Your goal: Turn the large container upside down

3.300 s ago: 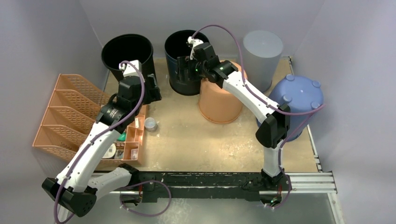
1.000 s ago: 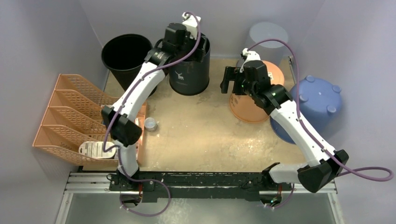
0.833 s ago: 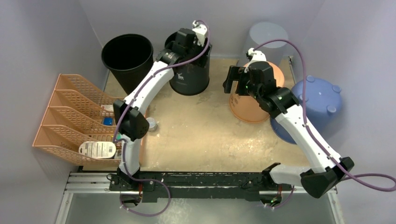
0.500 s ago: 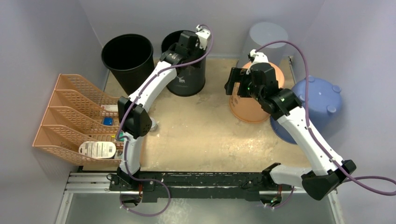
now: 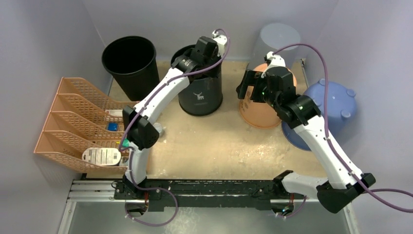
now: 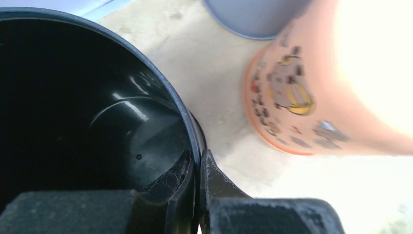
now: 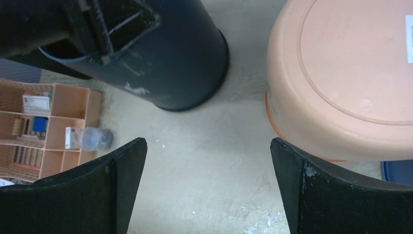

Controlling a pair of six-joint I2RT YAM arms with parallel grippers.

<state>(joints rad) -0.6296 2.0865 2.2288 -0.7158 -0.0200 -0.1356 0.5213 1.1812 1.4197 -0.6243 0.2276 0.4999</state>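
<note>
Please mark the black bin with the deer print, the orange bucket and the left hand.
black bin with the deer print (image 5: pixel 200 97), top external view, side wall at the print.
orange bucket (image 7: pixel 350 68), right wrist view, its upturned base.
left hand (image 6: pixel 197 165), left wrist view, between fingertips clamping the bin's rim.

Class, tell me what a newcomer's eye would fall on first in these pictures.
The left pincer grips the rim of the dark bin at the back centre, one finger inside, one outside. To its right, the right pincer hangs open beside an upturned orange tub.
</note>
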